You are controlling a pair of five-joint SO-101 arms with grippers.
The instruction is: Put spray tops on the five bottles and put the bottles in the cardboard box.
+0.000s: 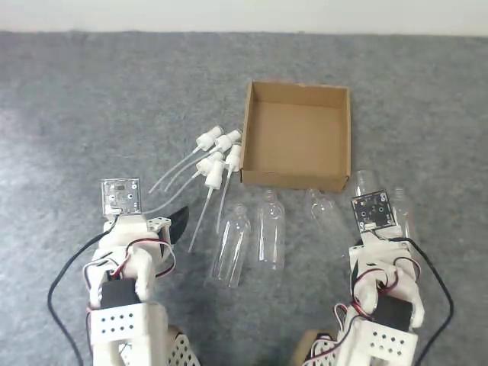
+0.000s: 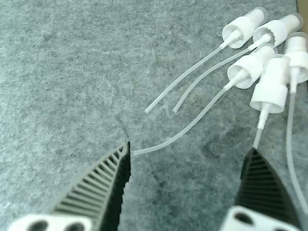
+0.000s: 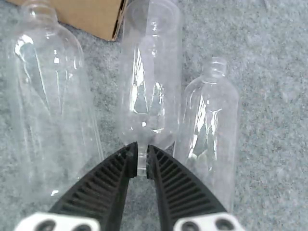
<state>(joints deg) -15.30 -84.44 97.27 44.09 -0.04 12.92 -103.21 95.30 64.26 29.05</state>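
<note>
Hands: left hand (image 2: 189,148) wide by spray tops (image 2: 269,91); right hand (image 3: 141,148) clamped on bottle (image 3: 149,72) neck near cardboard box (image 3: 86,17).

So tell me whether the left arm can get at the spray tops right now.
Probably yes. The left gripper is open, and the spray tops lie just ahead of it on the grey mat, with nothing between.

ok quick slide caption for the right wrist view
Right arm's black fingers pinch the neck of the middle clear plastic bottle of three
</note>
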